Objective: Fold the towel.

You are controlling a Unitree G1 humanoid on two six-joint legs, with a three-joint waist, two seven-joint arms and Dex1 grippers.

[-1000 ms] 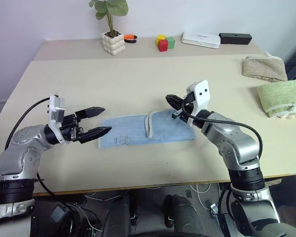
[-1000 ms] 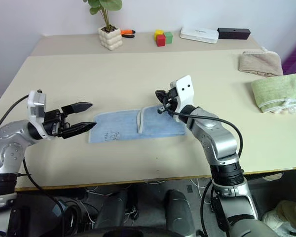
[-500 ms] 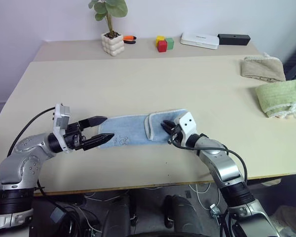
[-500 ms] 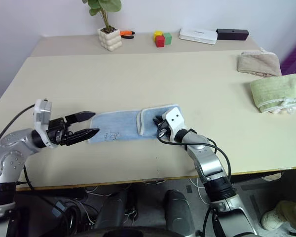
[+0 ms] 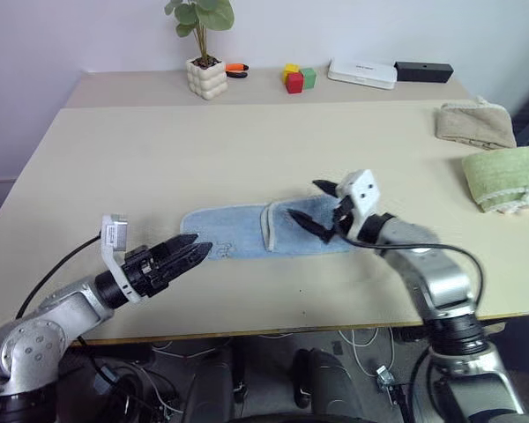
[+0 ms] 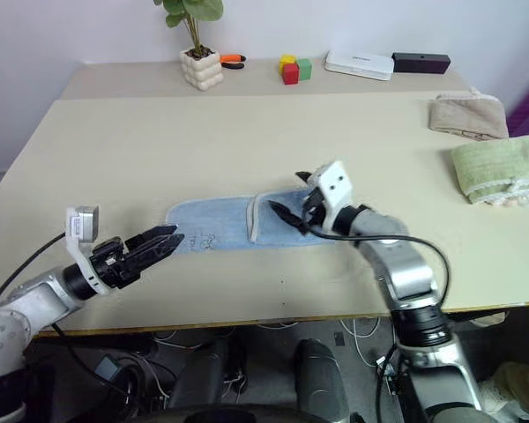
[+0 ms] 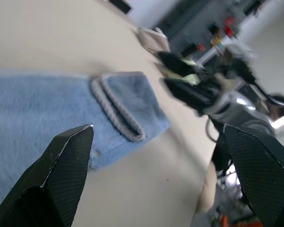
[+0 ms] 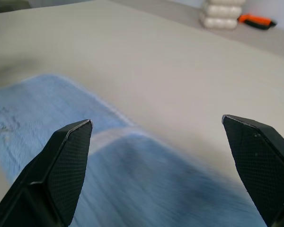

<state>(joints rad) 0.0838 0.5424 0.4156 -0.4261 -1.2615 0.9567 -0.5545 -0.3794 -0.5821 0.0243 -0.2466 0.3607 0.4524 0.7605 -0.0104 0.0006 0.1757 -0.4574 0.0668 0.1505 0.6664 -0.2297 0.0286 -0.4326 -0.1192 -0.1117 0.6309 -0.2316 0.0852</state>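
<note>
I can read no writing; the towel carries only a small dark print by its left end. It lies flat mid-bench, right end folded over. My right claw gapes wide above that fold, holding nothing. My left claw hovers spread at the towel's left edge, empty.

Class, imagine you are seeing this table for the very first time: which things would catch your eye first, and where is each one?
The light blue towel lies near the table's front edge, its right end folded over onto itself. The right pincer hangs open just over that folded end, while the left pincer is open too, pointing at the towel's left end. Far right, a beige towel and a green towel sit folded.
</note>
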